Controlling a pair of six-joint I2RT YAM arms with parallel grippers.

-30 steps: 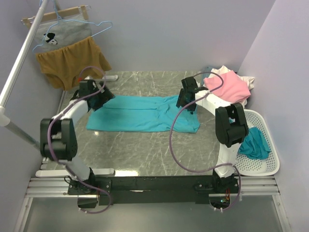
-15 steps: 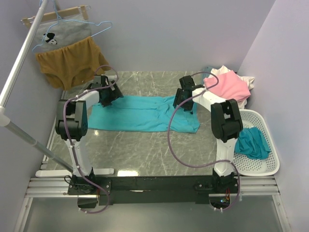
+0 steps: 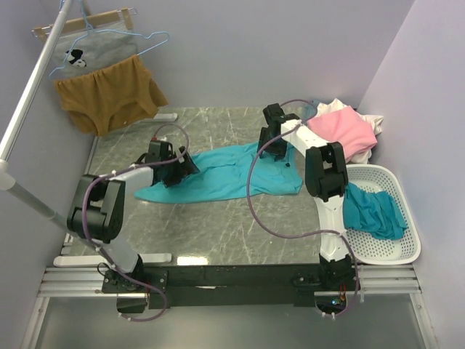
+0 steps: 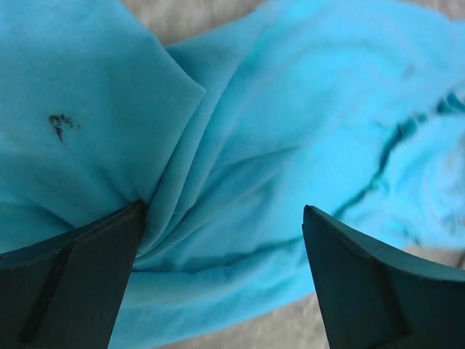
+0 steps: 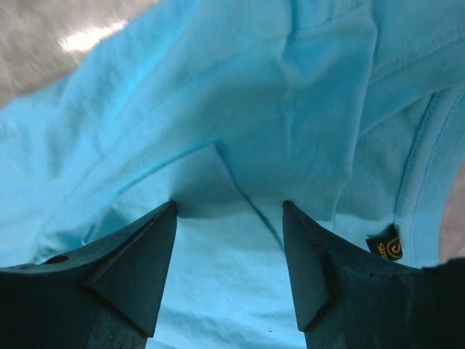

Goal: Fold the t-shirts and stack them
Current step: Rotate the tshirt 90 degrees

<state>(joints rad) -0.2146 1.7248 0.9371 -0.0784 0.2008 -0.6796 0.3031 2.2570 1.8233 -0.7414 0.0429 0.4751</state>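
A turquoise t-shirt point(image 3: 225, 174) lies spread lengthwise on the marble table point(image 3: 218, 225), rumpled at its left end. My left gripper point(image 3: 184, 166) rests on that left part, wide open, with creased teal cloth point(image 4: 240, 145) between its fingers point(image 4: 73, 283). My right gripper point(image 3: 269, 148) is open over the shirt's right end, near the back edge, its fingertips point(image 5: 163, 225) pressing on flat cloth point(image 5: 240, 87); a small label point(image 5: 383, 247) shows nearby. Pink point(image 3: 345, 131) and white point(image 3: 372, 122) t-shirts are piled at the back right. Another teal t-shirt point(image 3: 374, 214) lies in the white basket point(image 3: 396, 254).
A mustard garment point(image 3: 109, 98) and a grey printed one point(image 3: 91, 52) hang on hangers at the back left. A slanted metal pole point(image 3: 29, 94) runs down the left side. The basket stands along the right wall. Walls close in the back and both sides.
My left gripper has moved from the shirt's far left end toward the right and nearer, and the shirt's left part has bunched and shifted. My right gripper has crept slightly back and left.
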